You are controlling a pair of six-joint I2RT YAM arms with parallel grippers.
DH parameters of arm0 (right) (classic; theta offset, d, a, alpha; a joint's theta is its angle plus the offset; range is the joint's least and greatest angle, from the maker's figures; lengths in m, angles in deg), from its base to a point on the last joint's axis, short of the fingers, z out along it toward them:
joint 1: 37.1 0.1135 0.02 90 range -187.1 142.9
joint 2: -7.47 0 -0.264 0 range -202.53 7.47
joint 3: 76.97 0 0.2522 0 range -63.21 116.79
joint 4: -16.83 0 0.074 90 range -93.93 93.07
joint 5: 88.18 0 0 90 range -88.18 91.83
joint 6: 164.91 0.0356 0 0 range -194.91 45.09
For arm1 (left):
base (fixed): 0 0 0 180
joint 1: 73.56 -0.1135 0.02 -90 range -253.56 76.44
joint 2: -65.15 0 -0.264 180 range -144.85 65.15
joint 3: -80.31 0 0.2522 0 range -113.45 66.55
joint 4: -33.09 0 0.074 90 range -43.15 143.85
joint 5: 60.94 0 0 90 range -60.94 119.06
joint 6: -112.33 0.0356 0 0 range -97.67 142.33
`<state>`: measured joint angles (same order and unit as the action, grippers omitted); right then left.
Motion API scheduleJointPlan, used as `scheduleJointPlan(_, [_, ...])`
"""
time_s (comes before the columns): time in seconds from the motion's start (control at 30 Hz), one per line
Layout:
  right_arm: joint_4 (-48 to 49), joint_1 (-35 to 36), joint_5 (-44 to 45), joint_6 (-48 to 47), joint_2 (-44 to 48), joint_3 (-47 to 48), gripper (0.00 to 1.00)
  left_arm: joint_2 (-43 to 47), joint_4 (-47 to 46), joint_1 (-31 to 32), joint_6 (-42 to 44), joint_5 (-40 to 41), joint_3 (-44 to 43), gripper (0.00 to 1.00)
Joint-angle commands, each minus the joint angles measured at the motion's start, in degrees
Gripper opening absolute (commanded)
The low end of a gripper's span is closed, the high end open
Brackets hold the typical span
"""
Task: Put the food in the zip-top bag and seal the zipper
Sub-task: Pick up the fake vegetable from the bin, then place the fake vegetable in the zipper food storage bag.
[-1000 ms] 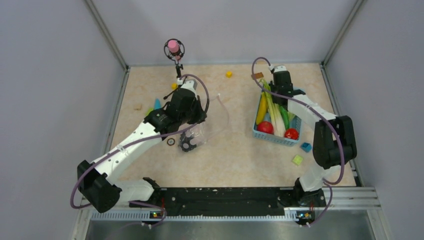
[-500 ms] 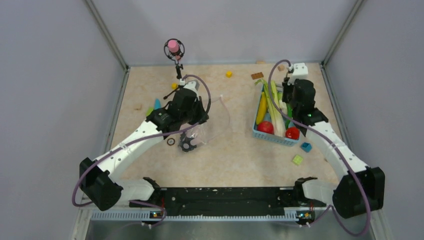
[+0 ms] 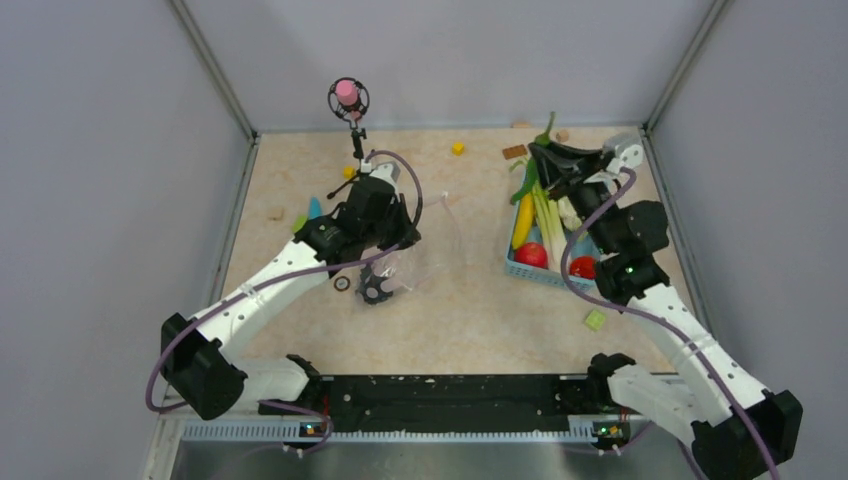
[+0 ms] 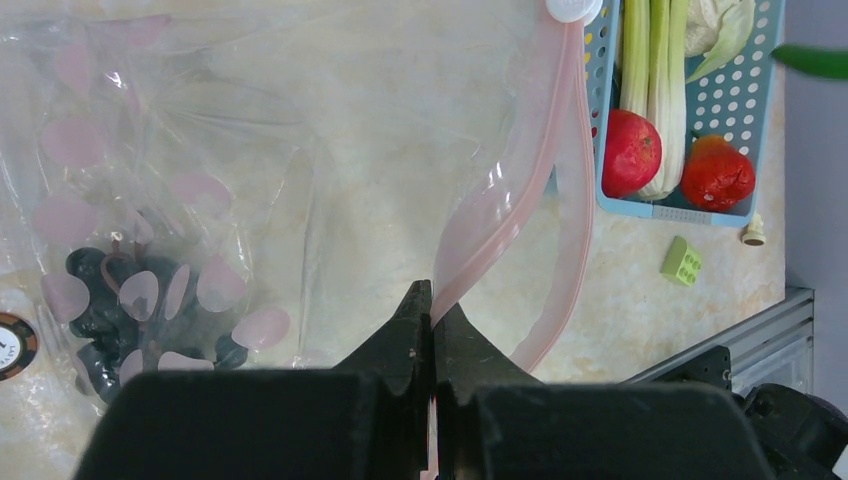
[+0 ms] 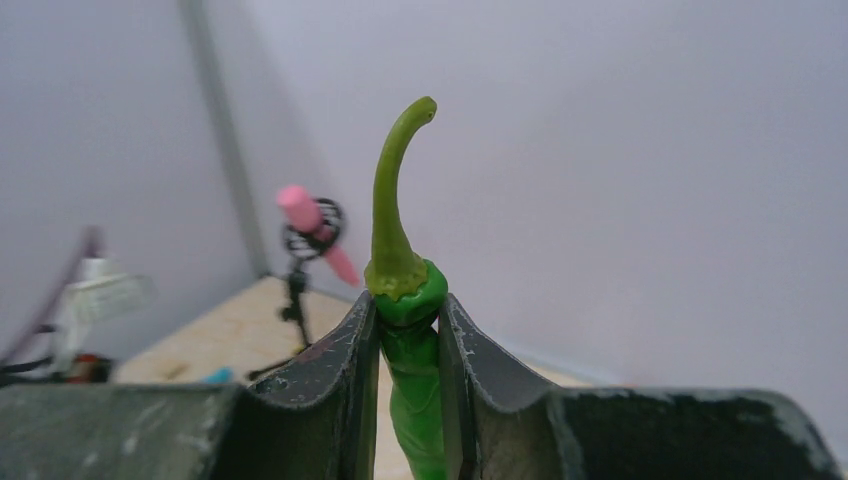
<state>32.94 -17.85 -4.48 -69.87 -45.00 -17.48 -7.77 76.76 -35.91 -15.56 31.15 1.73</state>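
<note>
While my left gripper pinches the zipper of the zip-top bag, my right gripper clamps the green pod, far right.

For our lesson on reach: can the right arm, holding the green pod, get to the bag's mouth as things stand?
Probably yes: the left gripper pinches the zipper, the bag gapes toward the basket, and bare table lies between.
</note>
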Motion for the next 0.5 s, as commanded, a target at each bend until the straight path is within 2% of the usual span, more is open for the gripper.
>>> scheduleJointPlan(0.0, [12.45, 12.6, -6.93, 3.39, 0.44, -0.84, 0.03, -0.38, -2.16, -0.21, -1.18, -0.77, -0.86, 0.0])
scheduleJointPlan(0.2, [25.36, 25.0, -6.54, 3.66, -4.09, -4.92, 0.02, 0.77, -1.71, -0.2, -2.13, -1.22, -0.29, 0.0])
scheduleJointPlan(0.47, [38.9, 32.67, 4.17, 2.09, -16.36, -10.45, 0.01, 3.04, -2.3, -0.21, -2.57, -4.59, 1.24, 0.0])
